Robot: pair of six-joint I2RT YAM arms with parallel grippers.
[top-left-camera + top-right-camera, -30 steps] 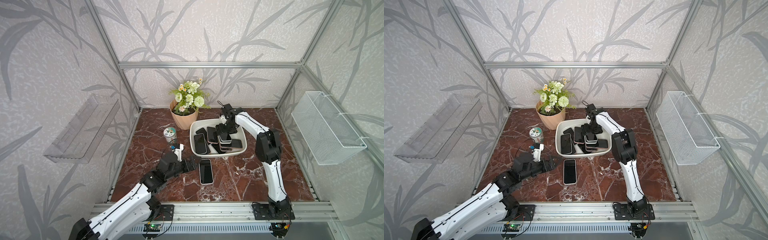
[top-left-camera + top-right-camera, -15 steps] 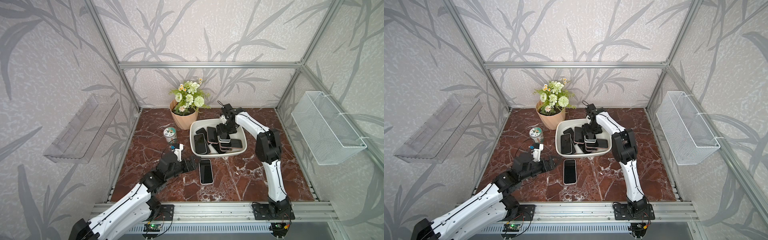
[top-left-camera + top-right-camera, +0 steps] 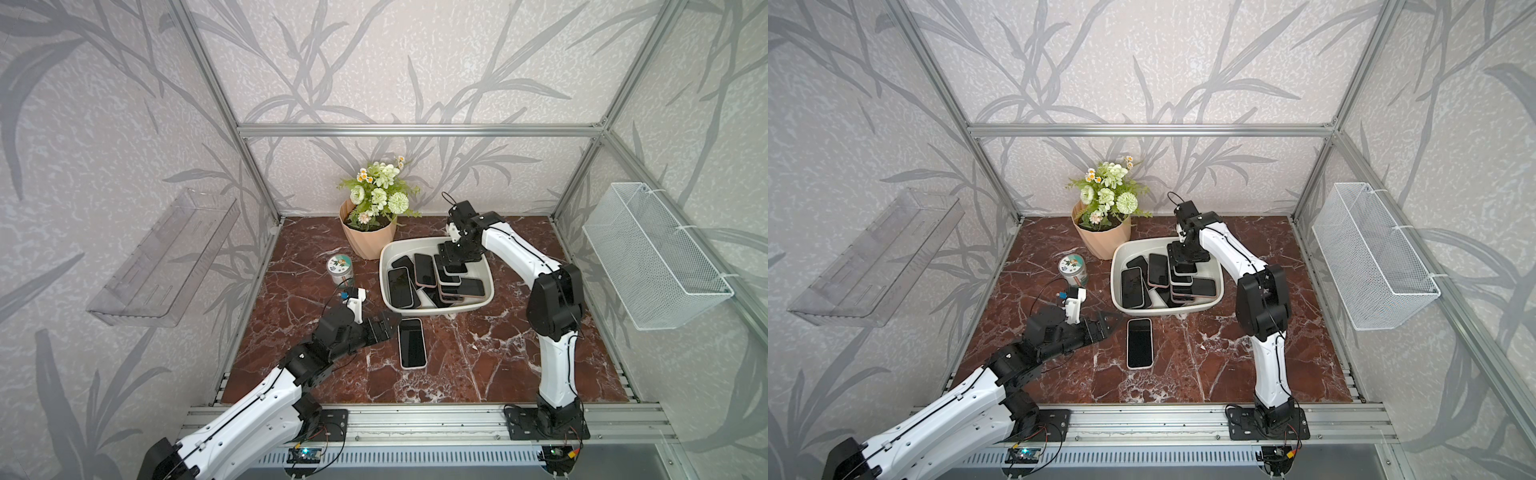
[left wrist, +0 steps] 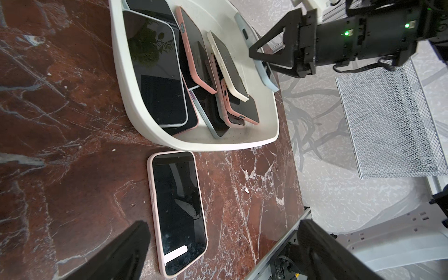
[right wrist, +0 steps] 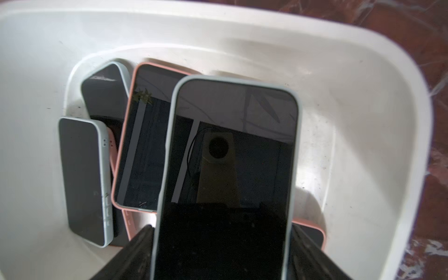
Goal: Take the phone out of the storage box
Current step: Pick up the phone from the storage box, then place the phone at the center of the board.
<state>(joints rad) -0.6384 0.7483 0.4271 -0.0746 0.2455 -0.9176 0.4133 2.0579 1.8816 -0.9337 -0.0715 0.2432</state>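
The white storage box [image 3: 384, 257] [image 3: 1116, 266] stands at the back middle of the marble floor and holds several dark-screened phones, some overlapping. My right gripper [image 3: 455, 254] [image 5: 221, 232] reaches down into the box [image 5: 351, 121]. It is shut on the long sides of a phone in a light blue case [image 5: 230, 157] [image 4: 244, 31], which is tilted above the others. My left gripper [image 3: 390, 322] [image 4: 223, 224] hovers open and low over the floor. Beside it, a pink-cased phone [image 3: 411, 343] [image 4: 178, 206] lies flat in front of the box.
A flower pot [image 3: 368, 239] stands just behind the box's left corner, and a small round tin [image 3: 340, 268] sits to its left. A white wire-mesh basket [image 3: 652, 257] hangs on the right wall. A clear tray [image 3: 166, 257] hangs on the left wall.
My right gripper's jaws have narrowed onto the sides of the blue-cased phone. It has risen a little, and the left gripper stays open.
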